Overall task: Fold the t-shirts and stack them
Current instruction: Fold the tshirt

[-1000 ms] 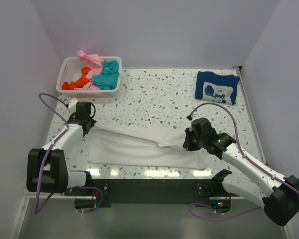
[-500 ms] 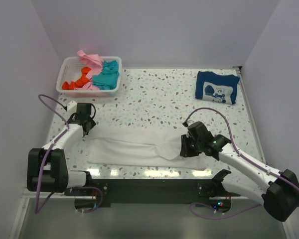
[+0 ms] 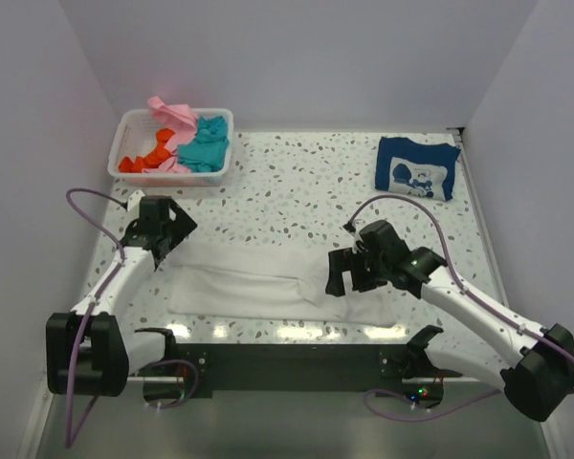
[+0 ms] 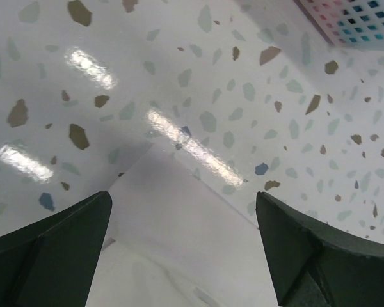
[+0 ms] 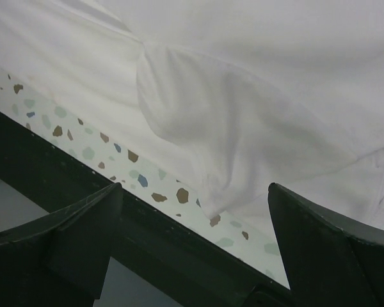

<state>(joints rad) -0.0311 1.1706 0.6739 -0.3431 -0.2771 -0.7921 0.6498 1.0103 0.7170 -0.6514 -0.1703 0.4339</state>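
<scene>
A plain white t-shirt (image 3: 258,282) lies as a long folded strip across the near part of the speckled table. My left gripper (image 3: 163,237) hovers open over its far left corner; that corner (image 4: 185,243) shows between the wide jaws (image 4: 182,198), untouched. Over the shirt's right end, by the near edge, my right gripper (image 3: 349,275) is open too, with wrinkled white cloth (image 5: 243,83) below its jaws (image 5: 195,187). A folded navy t-shirt with a white print (image 3: 416,167) rests at the far right. Pink (image 3: 172,112), teal (image 3: 208,145) and orange (image 3: 148,158) t-shirts sit crumpled in the basket.
The white slotted basket (image 3: 187,178) stands at the far left corner; its wall (image 4: 352,19) shows in the left wrist view. The black front rail (image 3: 287,359) runs along the near table edge, close under the right gripper (image 5: 115,243). Walls enclose the table.
Both grippers went from shut to open and let go of the white t-shirt. The right gripper moved left toward the near edge, and the shirt's right end now lies folded on the table.
</scene>
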